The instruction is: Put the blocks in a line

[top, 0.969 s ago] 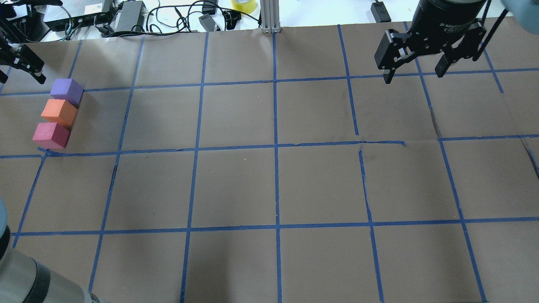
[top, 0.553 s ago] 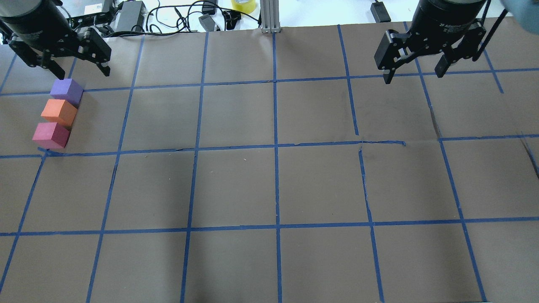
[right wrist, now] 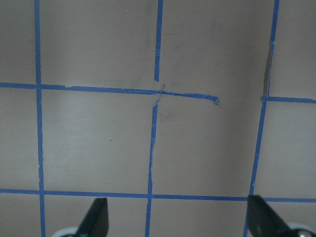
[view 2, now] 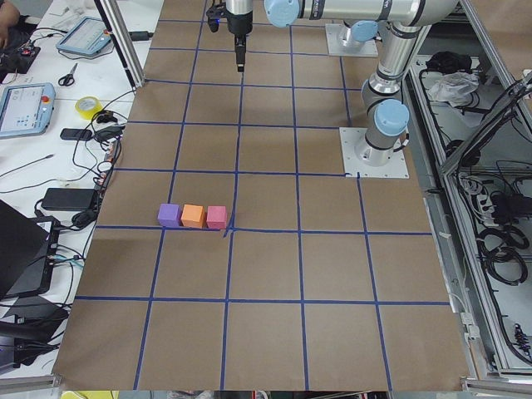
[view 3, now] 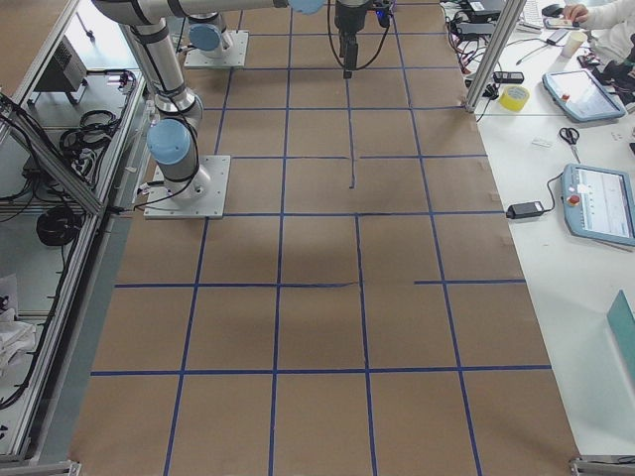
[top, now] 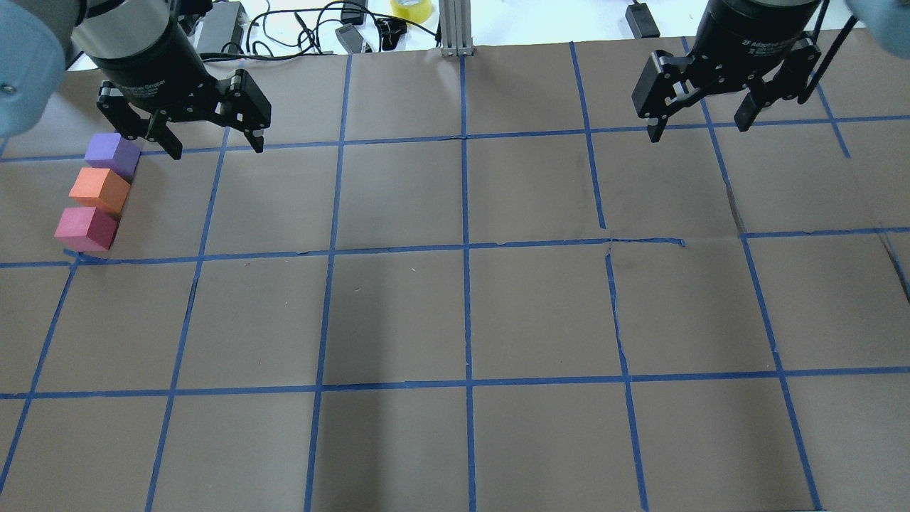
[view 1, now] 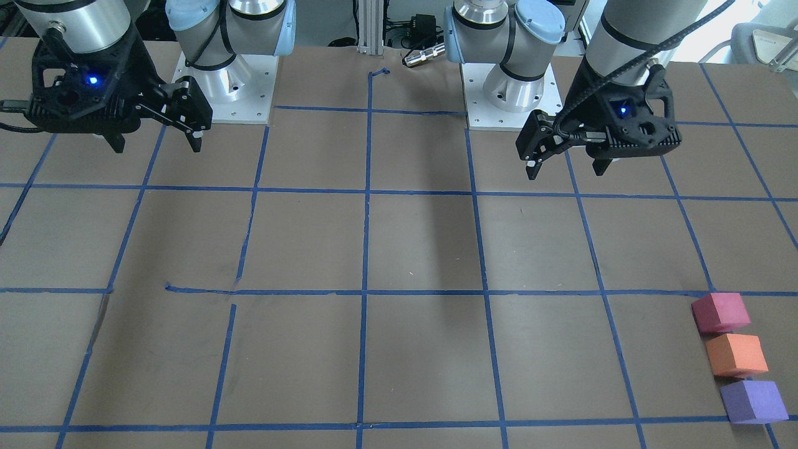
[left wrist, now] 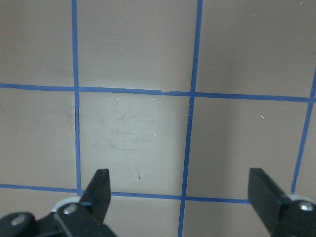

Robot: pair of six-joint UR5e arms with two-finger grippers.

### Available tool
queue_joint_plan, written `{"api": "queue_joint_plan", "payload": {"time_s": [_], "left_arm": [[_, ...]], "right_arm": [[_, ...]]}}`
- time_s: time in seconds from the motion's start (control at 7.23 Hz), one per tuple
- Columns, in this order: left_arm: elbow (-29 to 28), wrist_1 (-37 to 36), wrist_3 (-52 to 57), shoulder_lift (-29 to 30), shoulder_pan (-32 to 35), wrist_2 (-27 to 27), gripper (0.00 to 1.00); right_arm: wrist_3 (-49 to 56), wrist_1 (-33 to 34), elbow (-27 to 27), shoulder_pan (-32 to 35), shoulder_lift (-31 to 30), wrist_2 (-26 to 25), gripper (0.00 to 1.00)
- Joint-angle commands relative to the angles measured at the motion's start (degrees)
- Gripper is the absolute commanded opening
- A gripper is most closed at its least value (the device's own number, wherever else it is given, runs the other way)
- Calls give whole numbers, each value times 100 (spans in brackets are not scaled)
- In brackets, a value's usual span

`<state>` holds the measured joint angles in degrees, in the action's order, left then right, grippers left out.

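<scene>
Purple block (top: 111,155): is sitting at the far end of the row, at the table's left side, farthest from the robot; it is showing no shift from the earlier overhead frames.
Orange block (top: 99,189): is lying in the middle of the row, appearing to touch its neighbour on each side.
Pinkish-red block (top: 85,229): is closing the row at the end nearest the robot, its near corner sitting just beside a crossing of blue tape (top: 467,313).
Row: the three blocks are standing in one straight line running away from the robot, matching the earlier frames.
Left gripper (top: 215,149): is hanging above the paper with its fingers spread wide, gripping nothing and standing apart from the blocks. Its wrist camera is showing only bare paper and tape between the fingertips. Since the frame 0.6 s ago it has travelled toward the table's middle. It is now appearing beside the purple block on the inner side. A second ago only its tip was showing at the view's left edge.
Right gripper (top: 697,131): is hovering over the far right part of the table, fingers released wide and empty, keeping the same place as in both earlier frames.
Table cover (top: 398,313): brown paper is lying flat under the tape grid; one tape line right of centre is looking broken and offset.
Far bench: a power brick (top: 220,25) and a yellow tape roll (top: 411,8) are lying beyond the paper's far edge.
</scene>
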<state>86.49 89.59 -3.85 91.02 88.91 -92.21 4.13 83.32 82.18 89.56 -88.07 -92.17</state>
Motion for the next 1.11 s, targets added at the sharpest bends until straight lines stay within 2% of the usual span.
{"api": "queue_joint_plan", "payload": {"time_s": [0.0,0.28,0.97], "left_arm": [[35,49,-212,-137,65,63,100],[35,50,-230,-93,65,465,100],[35,32,-230,-111,57,494,100]], "right_arm": [[0,0,0,0,0,-3,100],[0,0,0,0,0,6,100],[-79,157,193,-35,-9,111,100]]}}
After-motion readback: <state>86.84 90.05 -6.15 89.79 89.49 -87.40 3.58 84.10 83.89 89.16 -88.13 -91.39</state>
